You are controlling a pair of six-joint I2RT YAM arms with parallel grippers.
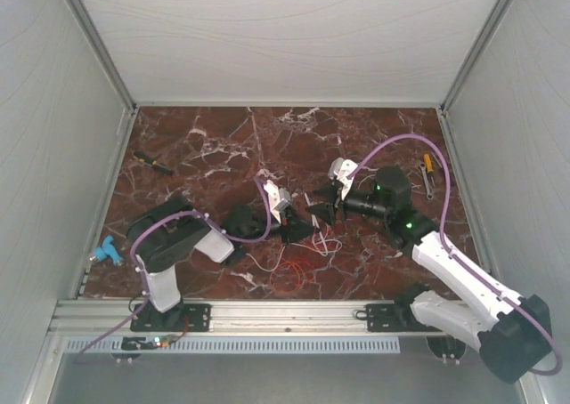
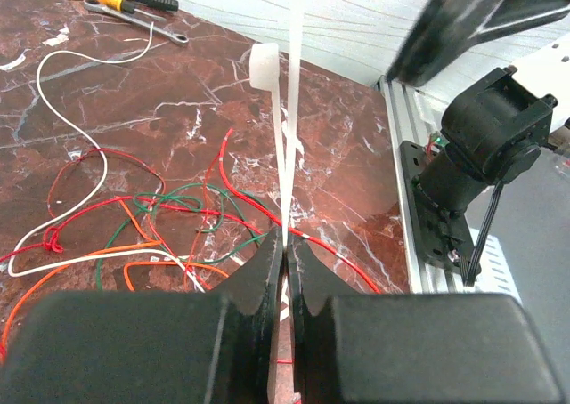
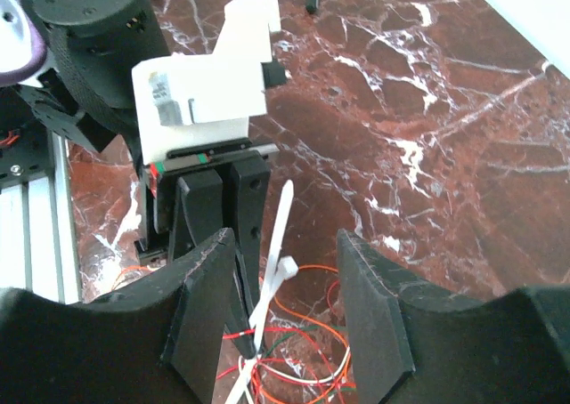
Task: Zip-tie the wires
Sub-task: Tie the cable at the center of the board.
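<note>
While the dark red, white-veined marble tabletop [image 1: 205, 137] fills the middle of the top view, the left gripper [image 2: 285, 251], lower centre of its wrist view, is clenched on the long pale grey-white plastic zip tie [image 2: 288, 137], which stands upright above the jaws. The right gripper [image 3: 283, 297] is released, one finger either side of the strip, apart from it. Thin red, orange, white and green wires [image 2: 134, 217] lie in loose loops, lower left of the left wrist view.

Judgement: tie light, stiff, springy, slick; grip near its square head [image 3: 283, 269]. Wires limp, tangle-prone.

No legible writing; grey sticker [image 3: 165, 92] unreadable
</note>
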